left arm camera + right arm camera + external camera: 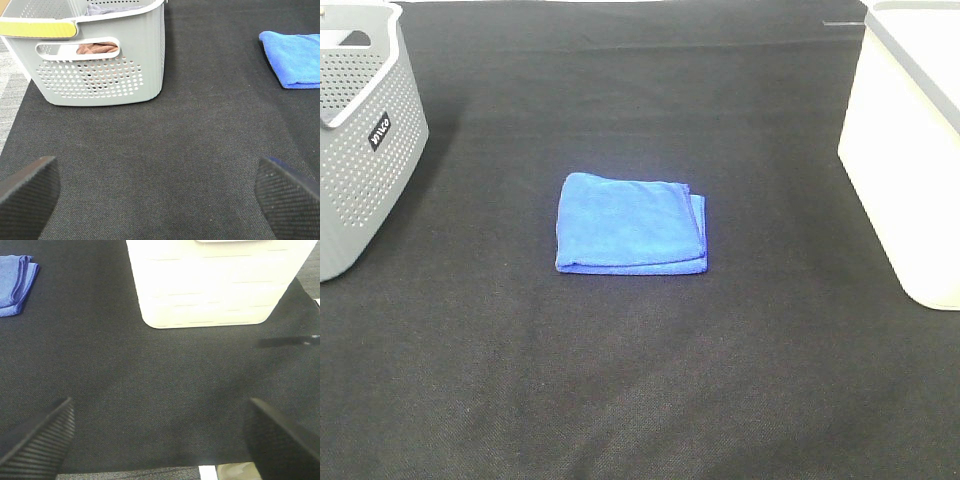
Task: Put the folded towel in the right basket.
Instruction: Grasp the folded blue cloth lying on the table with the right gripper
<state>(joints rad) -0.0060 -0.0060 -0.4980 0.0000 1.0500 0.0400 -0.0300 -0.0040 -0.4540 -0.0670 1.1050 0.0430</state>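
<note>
A folded blue towel (630, 224) lies flat on the black cloth at the middle of the table. It also shows in the left wrist view (295, 57) and in the right wrist view (15, 282). The white basket (910, 150) stands at the right edge; the right wrist view shows its wall (215, 285). My left gripper (155, 197) is open and empty, high over the cloth, well away from the towel. My right gripper (160, 440) is open and empty, in front of the white basket. Neither gripper shows in the exterior high view.
A grey perforated basket (360, 130) stands at the left edge; the left wrist view (100, 55) shows brown cloth inside it. The black cloth (640, 380) covers the table. Its front edge shows in the right wrist view (150, 472).
</note>
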